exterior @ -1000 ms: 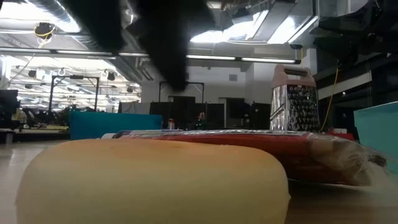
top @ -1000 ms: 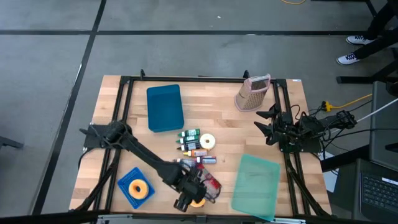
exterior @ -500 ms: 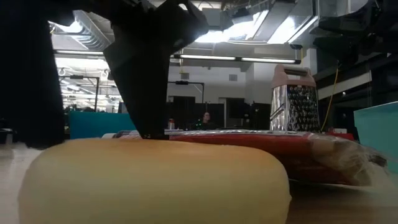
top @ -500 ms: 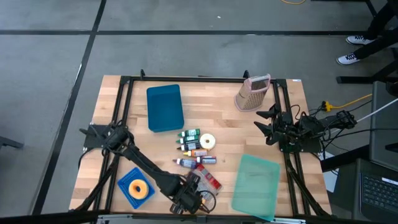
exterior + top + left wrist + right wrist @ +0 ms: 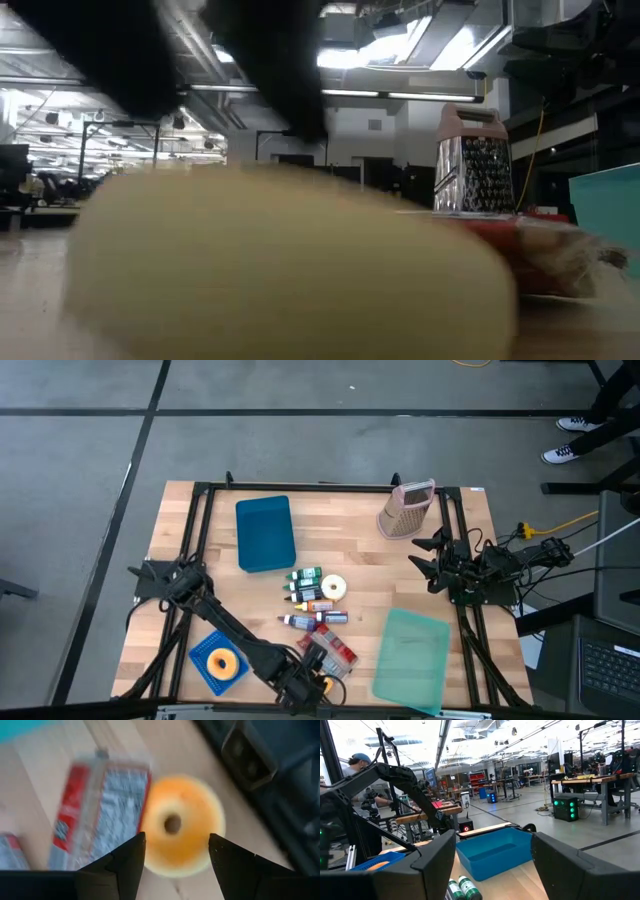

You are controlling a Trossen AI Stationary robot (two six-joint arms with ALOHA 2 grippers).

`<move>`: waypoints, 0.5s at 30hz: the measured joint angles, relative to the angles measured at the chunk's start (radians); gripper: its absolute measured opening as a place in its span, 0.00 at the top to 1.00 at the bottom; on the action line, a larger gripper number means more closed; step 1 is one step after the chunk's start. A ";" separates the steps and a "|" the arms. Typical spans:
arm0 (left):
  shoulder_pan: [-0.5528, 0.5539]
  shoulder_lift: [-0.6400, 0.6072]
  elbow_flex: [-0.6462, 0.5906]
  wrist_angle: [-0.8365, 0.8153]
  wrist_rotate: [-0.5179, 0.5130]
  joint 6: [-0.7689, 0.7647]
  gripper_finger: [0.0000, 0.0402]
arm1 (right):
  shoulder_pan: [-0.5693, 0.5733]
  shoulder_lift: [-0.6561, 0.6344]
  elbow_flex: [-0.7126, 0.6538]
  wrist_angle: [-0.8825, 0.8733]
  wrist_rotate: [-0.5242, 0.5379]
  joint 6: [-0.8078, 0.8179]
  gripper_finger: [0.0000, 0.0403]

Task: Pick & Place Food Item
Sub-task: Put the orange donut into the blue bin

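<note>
A pale orange doughnut (image 5: pixel 180 827) lies flat on the wood table at its near edge, beside a red-and-clear food packet (image 5: pixel 95 815). My left gripper (image 5: pixel 176 836) hangs over the doughnut, pointing steeply down and open, with one finger on either side of it. From above, the gripper (image 5: pixel 306 690) covers most of the doughnut (image 5: pixel 322 684). The low view shows the doughnut (image 5: pixel 280 265) close up and blurred. My right gripper (image 5: pixel 428 560) waits open at the table's right edge. My left gripper comes at the doughnut from above with its fingers (image 5: pixel 127 862) astride the ring. I cannot tell whether either finger touches the doughnut's rim (image 5: pixel 150 837).
A second doughnut sits on a blue plate (image 5: pixel 203 652) to the left. Small bottles (image 5: pixel 308 588) and a white doughnut (image 5: pixel 333 587) lie mid-table. A blue bin (image 5: pixel 265 532), a grater (image 5: pixel 405 510) and a green board (image 5: pixel 410 657) are farther off.
My left gripper has gone toward the table's near edge and a little down over the doughnut, rolling its wrist as it went. In the low view the doughnut now shows blurred, with its outline higher and reaching farther right than before.
</note>
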 joint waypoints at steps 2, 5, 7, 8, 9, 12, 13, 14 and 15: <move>-0.006 0.000 0.028 0.002 -0.002 0.008 0.47 | 0.000 0.000 0.000 0.000 0.000 0.002 0.37; -0.013 -0.002 0.042 0.002 0.000 0.011 0.47 | 0.000 0.000 0.000 0.000 0.000 0.016 0.37; -0.014 -0.001 0.042 -0.008 0.003 0.008 0.47 | 0.000 0.000 0.000 0.000 0.000 0.020 0.37; -0.014 0.003 0.042 -0.009 0.011 0.006 0.47 | 0.000 0.000 0.000 0.000 0.000 0.020 0.37; -0.014 0.008 0.042 -0.007 0.017 0.004 0.47 | 0.000 0.000 0.000 0.000 0.000 0.020 0.37; -0.018 0.038 0.042 -0.005 0.034 0.004 0.47 | 0.000 0.000 0.000 -0.002 0.000 0.020 0.37; -0.018 0.046 0.042 -0.006 0.036 0.004 0.47 | 0.000 0.000 0.000 -0.003 0.000 0.020 0.37; -0.018 0.052 0.042 -0.009 0.037 0.004 0.47 | 0.000 0.000 0.000 -0.003 0.000 0.020 0.37; -0.018 0.057 0.042 -0.009 0.040 0.004 0.47 | 0.000 0.000 0.000 -0.003 0.000 0.020 0.37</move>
